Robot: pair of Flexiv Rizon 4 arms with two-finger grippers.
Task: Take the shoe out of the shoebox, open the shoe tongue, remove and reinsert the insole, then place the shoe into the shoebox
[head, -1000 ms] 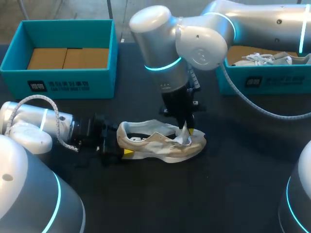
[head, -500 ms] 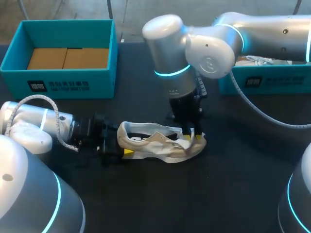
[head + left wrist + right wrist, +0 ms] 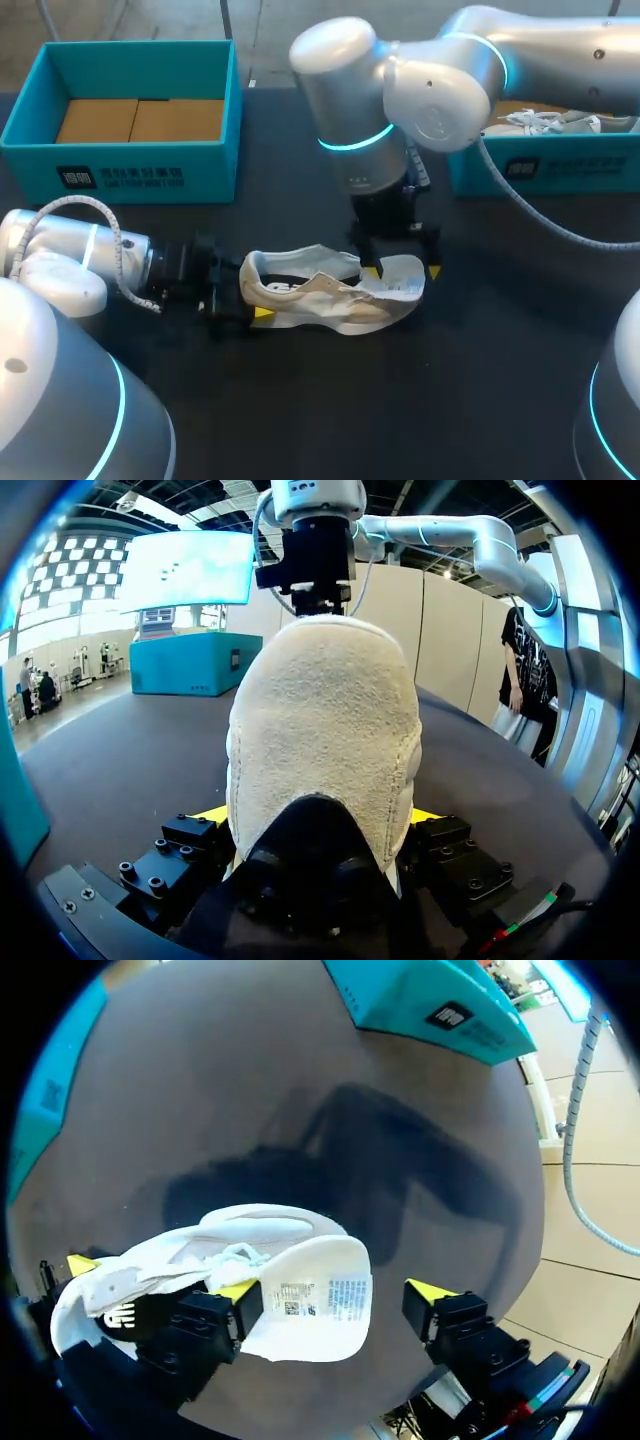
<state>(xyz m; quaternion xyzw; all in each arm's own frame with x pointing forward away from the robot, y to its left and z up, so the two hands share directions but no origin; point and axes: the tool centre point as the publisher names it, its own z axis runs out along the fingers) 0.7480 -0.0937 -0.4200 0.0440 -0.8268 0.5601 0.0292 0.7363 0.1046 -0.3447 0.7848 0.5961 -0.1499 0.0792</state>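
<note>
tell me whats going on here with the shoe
The shoe is out of its box and on the table. The left gripper is shut on its heel, holding it in place. The right gripper hangs over the front of the shoe, fingers open on either side of the tongue, which is folded up and forward. No insole shows outside the shoe.

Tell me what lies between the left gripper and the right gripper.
Only the shoe, seen in the head view: heel in the left gripper, tongue inside the open right gripper.
</note>
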